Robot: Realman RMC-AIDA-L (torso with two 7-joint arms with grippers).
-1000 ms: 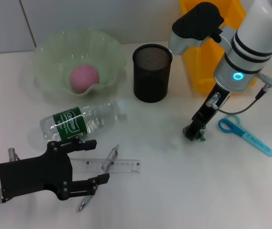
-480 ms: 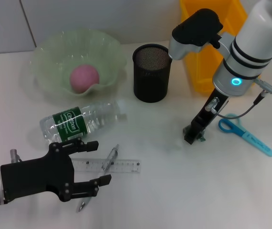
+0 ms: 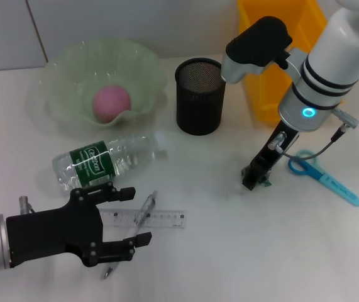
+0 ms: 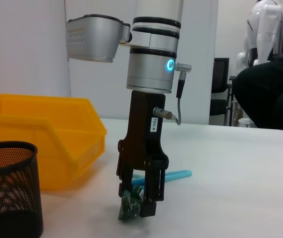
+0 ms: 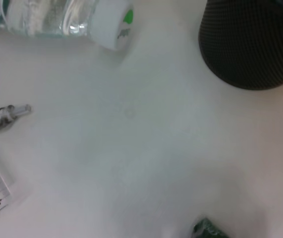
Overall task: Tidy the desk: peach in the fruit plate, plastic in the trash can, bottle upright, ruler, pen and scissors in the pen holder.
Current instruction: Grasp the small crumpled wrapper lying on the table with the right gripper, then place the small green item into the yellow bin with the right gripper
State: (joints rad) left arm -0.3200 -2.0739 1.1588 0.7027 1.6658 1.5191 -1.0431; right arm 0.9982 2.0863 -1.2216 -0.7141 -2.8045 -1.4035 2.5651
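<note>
Green plastic [image 4: 130,208] between right gripper's open fingers, open desk [image 3: 217,251] around

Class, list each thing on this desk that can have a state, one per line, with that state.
Peach: in the fruit plate.
Bottle: lying on its side, capped.
Pen holder: upright, looks empty.
Ruler: flat on the desk.
Pen: lying across the ruler.
Scissors: flat, blades closed.
Plastic: between the right gripper's open fingers.
Left gripper: open, over the pen.

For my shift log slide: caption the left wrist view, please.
Right gripper closing on a crumpled green plastic scrap on the white desk, yellow bin and black mesh pen holder alongside.
</note>
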